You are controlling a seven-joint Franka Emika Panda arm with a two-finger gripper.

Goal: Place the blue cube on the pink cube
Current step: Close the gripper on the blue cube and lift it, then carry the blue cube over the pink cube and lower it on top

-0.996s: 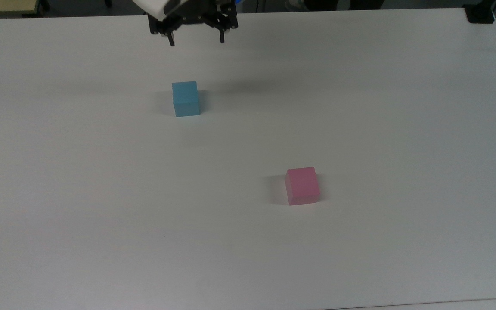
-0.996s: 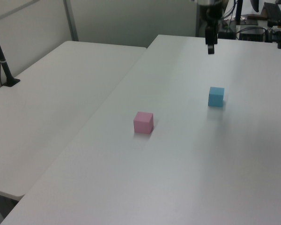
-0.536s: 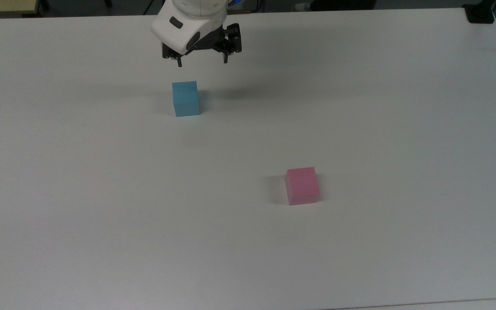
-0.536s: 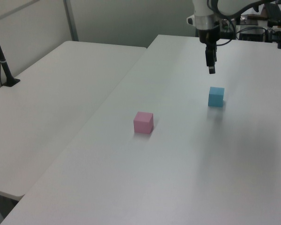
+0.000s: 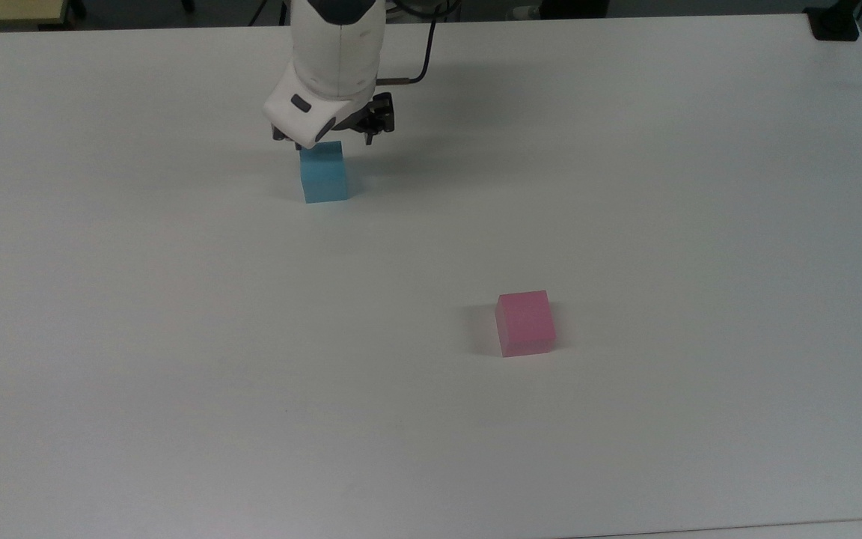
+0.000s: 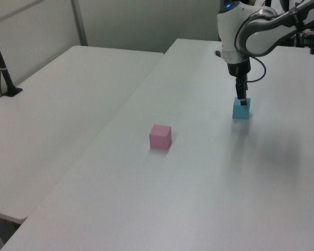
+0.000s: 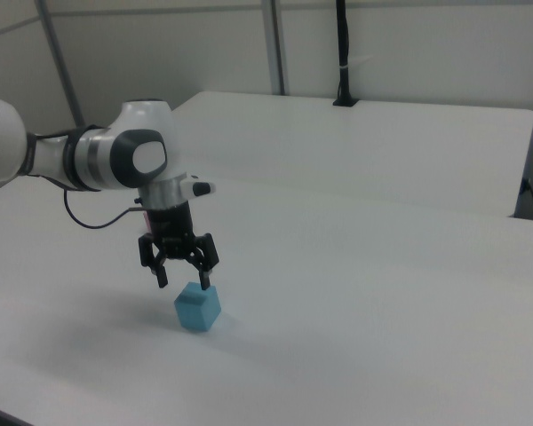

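the pink cube (image 5: 525,323) sits alone on the white table (image 5: 700,187), well apart from the gripper, toward the top view's lower right and nearer that camera; in the left view the pink cube (image 6: 160,136) lies off to the gripper's left. farther back, the blue cube (image 7: 198,307) rests on the table directly beneath the gripper (image 7: 184,280), whose fingers are spread apart, tips still a little above the cube's top and not clamped on it. a cube has no long axis, so what matters is straddling it: the coming move looks like a short straight descent, then closing.
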